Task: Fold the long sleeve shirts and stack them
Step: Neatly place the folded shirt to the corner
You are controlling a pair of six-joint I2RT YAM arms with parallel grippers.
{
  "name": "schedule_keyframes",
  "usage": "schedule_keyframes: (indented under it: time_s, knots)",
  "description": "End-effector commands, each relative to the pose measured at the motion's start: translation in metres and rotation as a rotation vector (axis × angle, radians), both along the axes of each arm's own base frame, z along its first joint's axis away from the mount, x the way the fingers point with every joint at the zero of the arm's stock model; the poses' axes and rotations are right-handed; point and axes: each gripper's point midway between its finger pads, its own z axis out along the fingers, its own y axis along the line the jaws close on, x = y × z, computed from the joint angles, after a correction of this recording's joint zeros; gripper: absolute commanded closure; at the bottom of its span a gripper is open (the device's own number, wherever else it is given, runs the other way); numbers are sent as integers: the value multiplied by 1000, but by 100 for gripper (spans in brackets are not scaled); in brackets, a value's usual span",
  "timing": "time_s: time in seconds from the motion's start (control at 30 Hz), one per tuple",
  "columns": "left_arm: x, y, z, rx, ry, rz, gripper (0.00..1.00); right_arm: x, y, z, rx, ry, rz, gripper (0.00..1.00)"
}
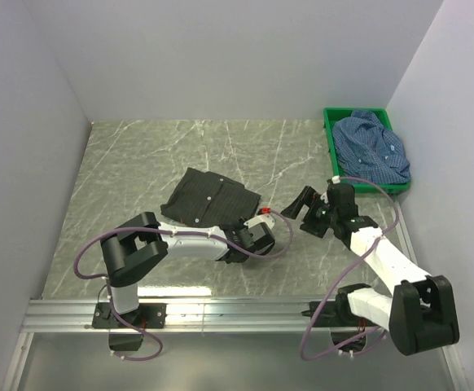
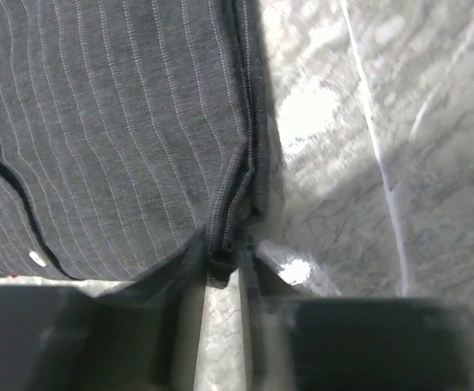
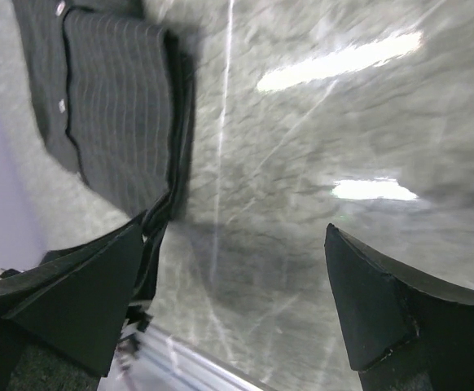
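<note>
Pinching the hem of the black shirt [image 2: 115, 122] in the left hand [image 2: 225, 273]. Hovering the right hand [image 3: 233, 269] wide open over the surface [image 3: 343, 122], shirt to its left.

A folded black shirt [image 1: 211, 198] lies mid-tabletop [image 1: 139, 163], with the left claw [image 1: 252, 230] at its near right corner (a small red tag [image 1: 265, 212] shows just beside it). The right claw [image 1: 305, 213] hovers apart from the shirt, jaws spread. The blue shirt [image 1: 373, 151] is heaped in a green crate [image 1: 329, 138] at the far right.
</note>
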Motion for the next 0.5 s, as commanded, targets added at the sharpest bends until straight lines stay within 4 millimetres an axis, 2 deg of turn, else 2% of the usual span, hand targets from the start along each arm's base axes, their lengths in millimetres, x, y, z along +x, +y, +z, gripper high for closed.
schedule_keyframes:
  time_s: [0.0, 0.1, 0.23, 0.37, 0.47]
  knots:
    - [5, -7, 9, -31, -41, 8, 88, 4, 21, 2, 150, -20, 24, 1]
    - [4, -11, 21, -94, -43, 14, 99, 9, 36, 4, 242, -27, 25, 1]
    - [0, -26, 39, -205, -21, 5, 99, 16, 70, 11, 333, -56, 76, 0]
    - [0, -34, 49, -246, -7, 15, 99, 18, 98, 1, 404, -2, 89, 0]
    - [0, -39, 56, -287, -1, 23, 99, 23, 108, -10, 416, 22, 72, 0]
